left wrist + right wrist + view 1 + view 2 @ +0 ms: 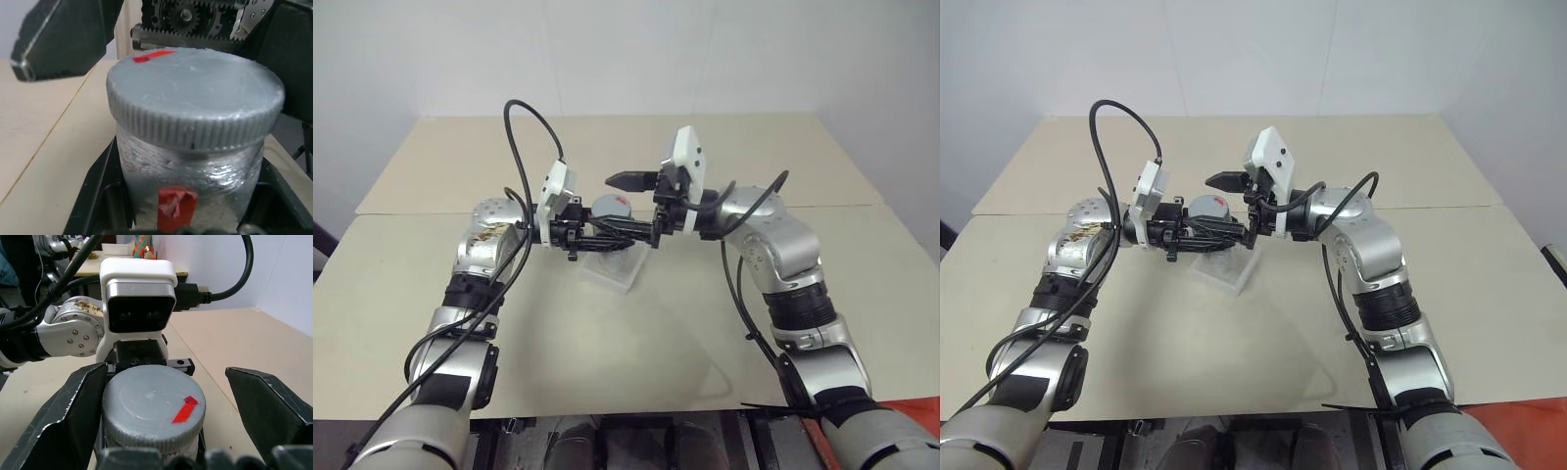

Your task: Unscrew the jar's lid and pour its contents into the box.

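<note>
My left gripper point(612, 233) is shut on the jar point(188, 171), a small clear jar with a red mark on its side, and holds it above the table. The grey lid point(611, 207) sits on the jar and carries a red strip on top. My right gripper point(632, 206) reaches in from the opposite side, its jaws open on either side of the lid point(151, 404). One of its fingers point(68, 421) is close beside the rim, the other stands well apart. The clear box point(610, 271) lies on the table just below both grippers.
The beige table point(607, 343) reaches to the wall behind, with a seam across its middle. Black cables loop above both wrists. The left wrist's white camera housing point(141, 298) stands right behind the jar.
</note>
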Tool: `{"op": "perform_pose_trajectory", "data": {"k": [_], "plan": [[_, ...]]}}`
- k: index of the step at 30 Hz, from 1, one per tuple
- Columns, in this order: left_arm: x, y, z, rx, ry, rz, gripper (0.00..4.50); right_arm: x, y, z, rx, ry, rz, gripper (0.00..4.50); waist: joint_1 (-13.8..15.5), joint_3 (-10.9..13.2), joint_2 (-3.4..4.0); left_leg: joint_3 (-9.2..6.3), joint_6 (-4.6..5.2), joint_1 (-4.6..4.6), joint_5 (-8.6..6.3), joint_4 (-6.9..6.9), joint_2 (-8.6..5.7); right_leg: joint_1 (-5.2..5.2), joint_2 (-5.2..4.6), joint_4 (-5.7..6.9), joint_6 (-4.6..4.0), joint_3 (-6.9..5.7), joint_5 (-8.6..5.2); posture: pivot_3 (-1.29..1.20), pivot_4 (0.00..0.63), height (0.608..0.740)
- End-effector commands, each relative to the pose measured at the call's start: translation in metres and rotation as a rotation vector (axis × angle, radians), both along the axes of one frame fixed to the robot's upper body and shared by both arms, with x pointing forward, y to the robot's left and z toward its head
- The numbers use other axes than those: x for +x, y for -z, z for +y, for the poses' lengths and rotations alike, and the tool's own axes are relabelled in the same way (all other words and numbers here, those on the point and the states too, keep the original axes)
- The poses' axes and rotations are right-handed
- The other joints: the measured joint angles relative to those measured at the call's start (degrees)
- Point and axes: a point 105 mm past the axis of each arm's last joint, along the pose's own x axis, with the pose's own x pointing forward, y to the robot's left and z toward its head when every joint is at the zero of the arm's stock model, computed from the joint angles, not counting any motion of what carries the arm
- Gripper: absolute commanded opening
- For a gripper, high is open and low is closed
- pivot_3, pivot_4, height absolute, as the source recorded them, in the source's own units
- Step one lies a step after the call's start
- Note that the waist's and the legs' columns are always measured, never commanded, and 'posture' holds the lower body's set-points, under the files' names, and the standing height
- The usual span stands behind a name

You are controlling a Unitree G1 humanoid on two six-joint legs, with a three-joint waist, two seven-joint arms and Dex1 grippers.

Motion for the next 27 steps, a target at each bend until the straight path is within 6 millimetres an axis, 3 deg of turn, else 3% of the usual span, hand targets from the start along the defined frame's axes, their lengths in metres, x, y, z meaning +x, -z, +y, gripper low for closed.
{"op": "perform_pose_trajectory", "data": {"k": [1,27], "plan": [[-0.003,-0.014,0.001,-0.004,0.015,-0.061,2.0,0.001,-0.013,-0.005,0.014,0.017,-0.062,4.43,-0.02,0.0,0.0,0.0,0.0,0.0,0.0,0.0,0.0,0.0,0.0,0.0,0.0,0.0,0.0,0.0,0.15,0.74],[-0.004,-0.013,0.002,-0.002,0.021,-0.06,2.0,0.008,-0.01,-0.055,0.018,0.125,-0.046,4.43,0.2,0.0,0.0,0.0,0.0,-0.02,0.0,0.01,0.01,0.0,0.0,0.0,0.0,0.0,0.0,0.0,0.15,0.74]]}}
